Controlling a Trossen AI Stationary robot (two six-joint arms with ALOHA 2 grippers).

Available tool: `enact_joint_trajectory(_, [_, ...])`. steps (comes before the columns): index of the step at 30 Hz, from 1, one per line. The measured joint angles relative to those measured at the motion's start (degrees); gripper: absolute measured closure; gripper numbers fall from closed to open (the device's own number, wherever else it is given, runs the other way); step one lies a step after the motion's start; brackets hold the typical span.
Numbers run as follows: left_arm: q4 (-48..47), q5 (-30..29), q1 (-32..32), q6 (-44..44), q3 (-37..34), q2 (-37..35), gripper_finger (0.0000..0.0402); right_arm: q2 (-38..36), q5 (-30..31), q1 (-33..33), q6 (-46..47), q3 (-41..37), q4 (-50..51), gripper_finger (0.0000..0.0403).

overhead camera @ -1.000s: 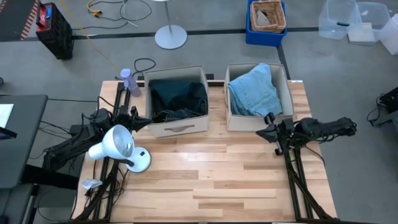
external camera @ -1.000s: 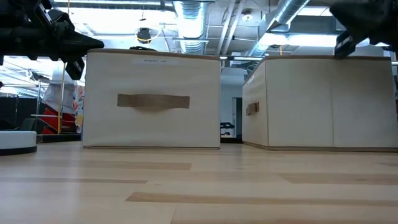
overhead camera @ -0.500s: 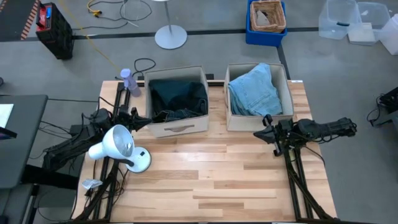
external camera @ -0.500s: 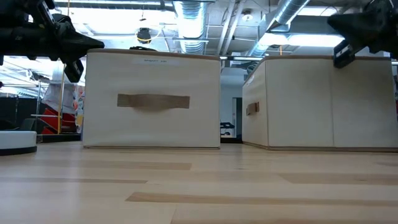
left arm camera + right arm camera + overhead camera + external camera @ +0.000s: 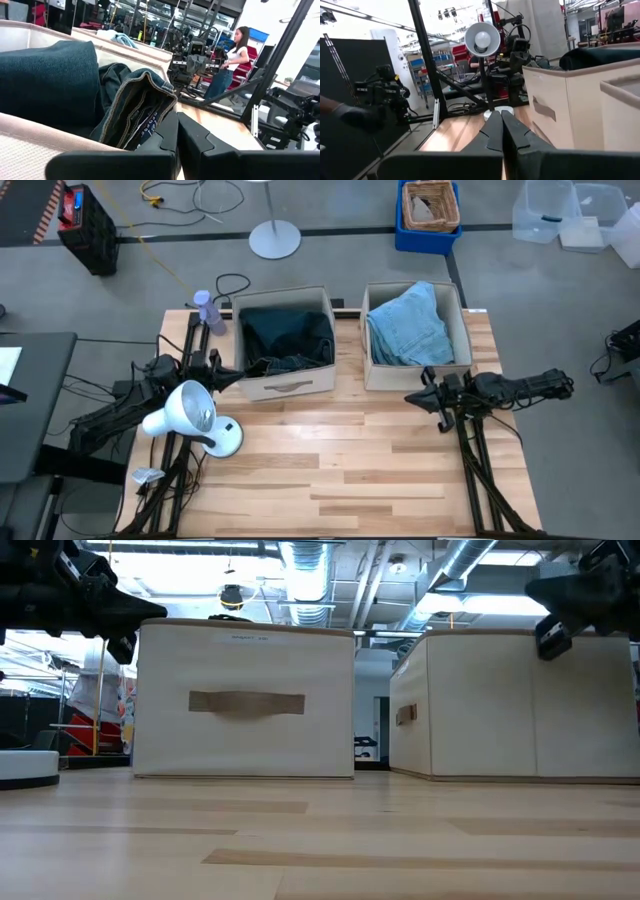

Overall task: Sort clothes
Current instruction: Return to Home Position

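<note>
Light blue denim jeans (image 5: 410,328) lie in the right beige box (image 5: 460,330). A teal shirt (image 5: 285,328) and dark green-black jeans (image 5: 290,362) lie in the left beige box (image 5: 288,388); they also show in the left wrist view, shirt (image 5: 45,85) and jeans (image 5: 135,112). The black cloth piece does not show. My left gripper (image 5: 236,376) is shut and empty at the left box's near left corner. My right gripper (image 5: 411,396) is shut and empty, above the table just in front of the right box.
A white desk lamp (image 5: 192,418) stands at the table's left. A small purple object (image 5: 207,308) sits at the far left corner. Bare wood lies in front of the boxes. A person (image 5: 227,62) stands beyond the table; a gloved hand (image 5: 350,116) shows off the table.
My right gripper has drawn back from the right box's near edge toward the table's near edge and a little left, and has come down slightly. It stays shut.
</note>
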State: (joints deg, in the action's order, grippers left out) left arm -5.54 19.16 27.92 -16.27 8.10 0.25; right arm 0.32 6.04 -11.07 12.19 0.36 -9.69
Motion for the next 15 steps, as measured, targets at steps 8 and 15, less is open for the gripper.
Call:
enact_joint_trajectory(8, [0.01,-0.11,0.00,-1.68,0.00,0.00,0.0401,-0.02,-0.01,0.00,-0.19,-0.04,6.68,0.0394])
enact_joint_trajectory(15, [0.05,-0.20,0.00,-1.77,0.00,0.00,0.0401,0.90,-0.13,-0.06,-0.33,-0.02,7.47,0.0394])
